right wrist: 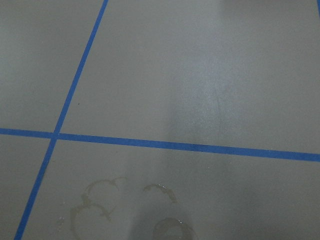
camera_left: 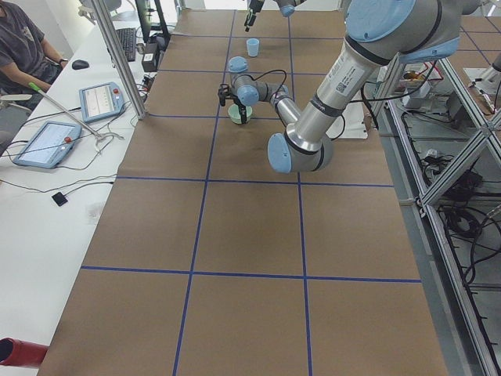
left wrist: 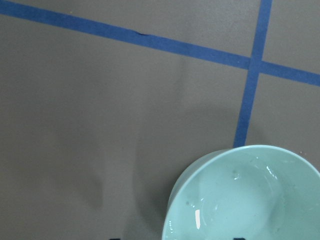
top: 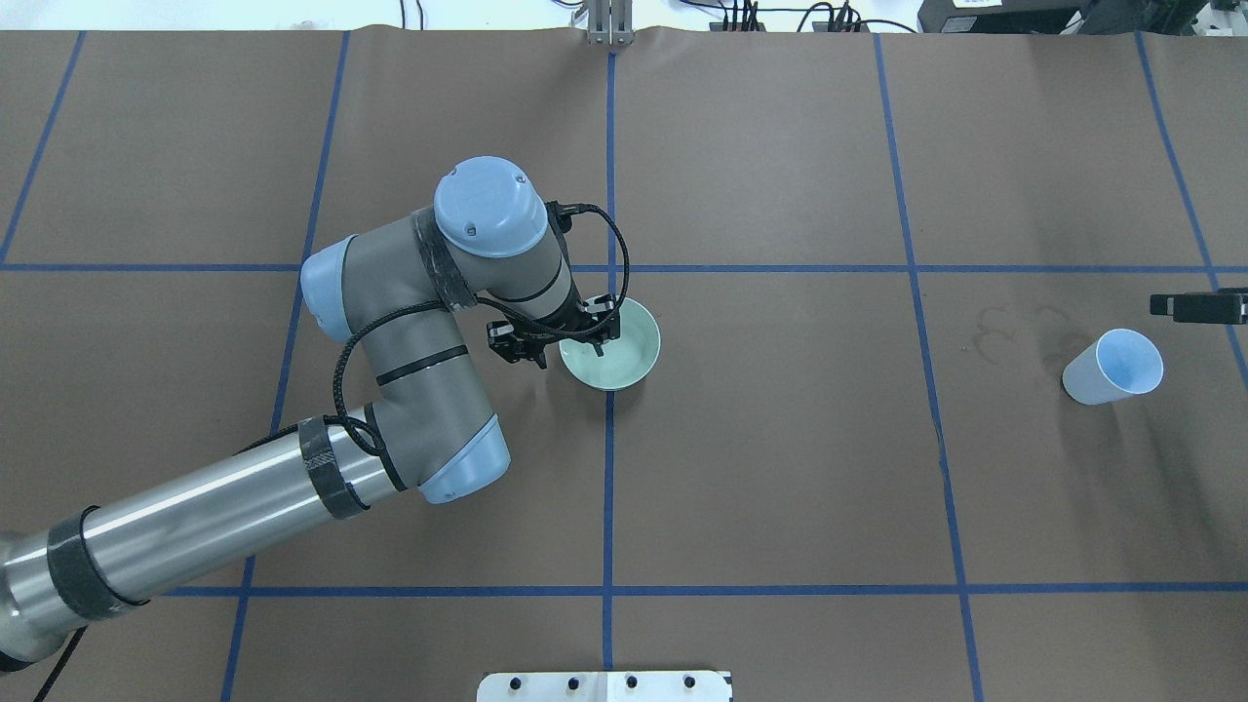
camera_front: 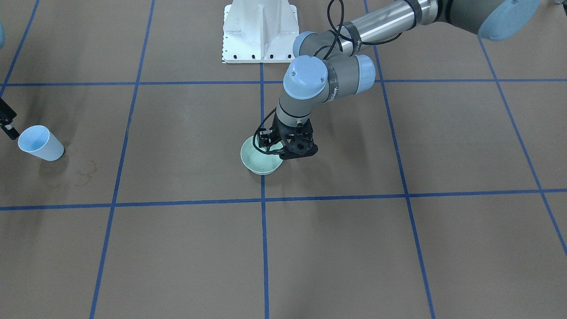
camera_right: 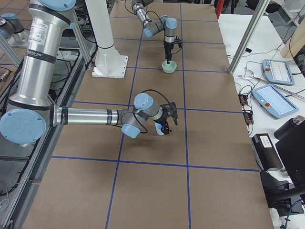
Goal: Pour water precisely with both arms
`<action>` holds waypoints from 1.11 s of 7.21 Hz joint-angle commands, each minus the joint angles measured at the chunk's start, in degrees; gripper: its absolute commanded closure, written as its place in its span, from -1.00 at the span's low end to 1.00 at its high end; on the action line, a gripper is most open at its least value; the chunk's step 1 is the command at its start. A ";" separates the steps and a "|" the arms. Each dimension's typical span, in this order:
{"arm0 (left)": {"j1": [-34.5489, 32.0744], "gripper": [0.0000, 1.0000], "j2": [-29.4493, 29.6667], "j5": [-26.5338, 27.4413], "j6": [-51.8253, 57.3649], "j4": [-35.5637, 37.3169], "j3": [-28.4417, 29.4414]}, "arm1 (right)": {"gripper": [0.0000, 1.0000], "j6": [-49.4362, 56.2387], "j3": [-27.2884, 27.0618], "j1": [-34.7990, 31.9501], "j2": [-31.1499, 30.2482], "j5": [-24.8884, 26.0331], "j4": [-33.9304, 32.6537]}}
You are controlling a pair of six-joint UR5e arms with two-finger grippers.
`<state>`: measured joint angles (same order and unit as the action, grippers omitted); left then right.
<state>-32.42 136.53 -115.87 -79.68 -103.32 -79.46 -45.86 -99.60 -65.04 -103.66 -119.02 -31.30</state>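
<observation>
Matte brown table (top: 780,439), glossy round bowl (top: 629,361) straddled by spread left claw (camera_front: 281,148), tapered cup (top: 1111,369) beside right claw (top: 1199,307), opening untellable.

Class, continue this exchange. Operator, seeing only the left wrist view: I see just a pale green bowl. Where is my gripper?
Observer: The left gripper is low at the rim of the bowl, on the robot's left side.
Operator: Is there a cup?
Observer: Yes, a light blue cup stands far off on the robot's right.
Operator: And the other arm?
Observer: The right gripper hovers near that cup, not holding it.
</observation>
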 commanded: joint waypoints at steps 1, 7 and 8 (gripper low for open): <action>0.07 1.00 0.14 0.03 0.14 -0.56 0.54 | -0.99 7.16 -0.86 -5.69 2.75 -5.42 -7.60; -16.06 1.00 -40.72 -11.04 33.42 -0.74 -30.45 | -0.99 21.07 -0.60 -14.41 2.85 -15.19 -20.28; -19.93 1.00 -46.56 -12.35 43.89 -0.65 -30.14 | -0.99 21.08 -0.42 -14.41 2.94 -15.28 -20.38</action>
<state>-47.83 99.23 -126.91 -48.60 -103.93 -107.36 -25.78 -100.16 -79.03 -100.81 -133.72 -50.75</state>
